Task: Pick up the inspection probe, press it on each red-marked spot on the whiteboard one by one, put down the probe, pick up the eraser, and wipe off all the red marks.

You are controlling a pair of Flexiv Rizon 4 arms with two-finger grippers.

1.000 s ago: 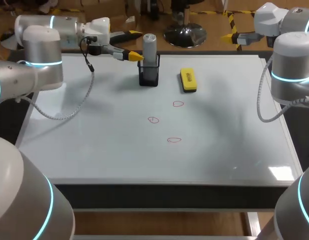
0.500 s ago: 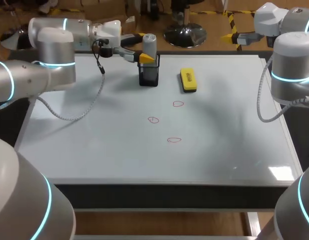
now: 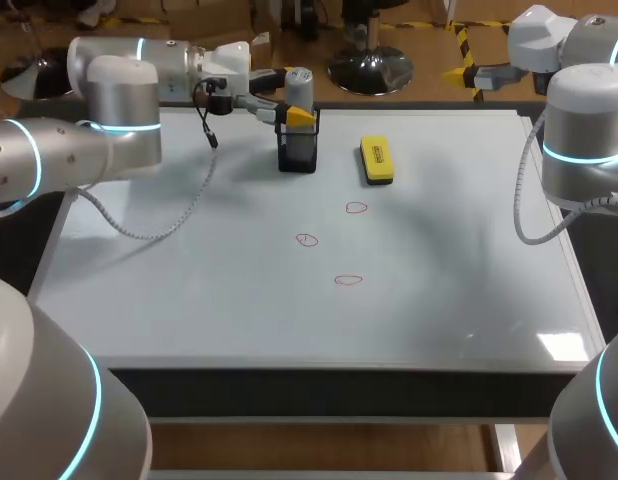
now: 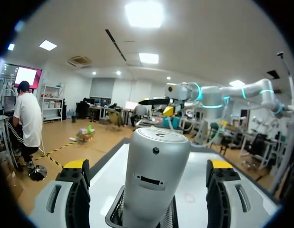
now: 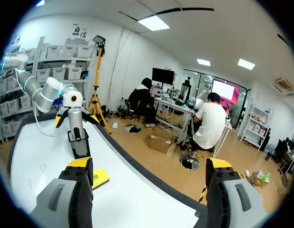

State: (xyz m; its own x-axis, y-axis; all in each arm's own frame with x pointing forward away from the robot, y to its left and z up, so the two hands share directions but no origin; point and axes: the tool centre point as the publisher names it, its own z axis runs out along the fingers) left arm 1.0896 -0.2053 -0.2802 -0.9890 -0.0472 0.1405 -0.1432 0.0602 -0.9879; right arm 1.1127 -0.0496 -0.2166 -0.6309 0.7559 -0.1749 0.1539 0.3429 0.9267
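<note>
The grey cylindrical probe (image 3: 300,92) stands upright in a black mesh holder (image 3: 298,150) at the back of the whiteboard (image 3: 189,300). My left gripper (image 3: 291,96) is open and straddles the probe's top. In the left wrist view the probe (image 4: 154,175) stands between the yellow-tipped fingers (image 4: 76,187) with a gap on each side. The yellow eraser (image 3: 376,160) lies right of the holder. Three red marks (image 3: 356,208) (image 3: 306,240) (image 3: 348,281) sit mid-board. My right gripper (image 5: 149,168) is open and empty, held high past the board's far right corner (image 3: 479,75).
The right arm's elbow (image 3: 584,140) hangs over the board's right edge. A cable (image 3: 179,205) loops from the left wrist over the board's left part. In the right wrist view the eraser (image 5: 99,178) lies just ahead of that gripper, with the holder (image 5: 79,142) beyond.
My left gripper has moved right along the back edge, and its open fingers now stand on either side of the probe. The right arm has not moved.
</note>
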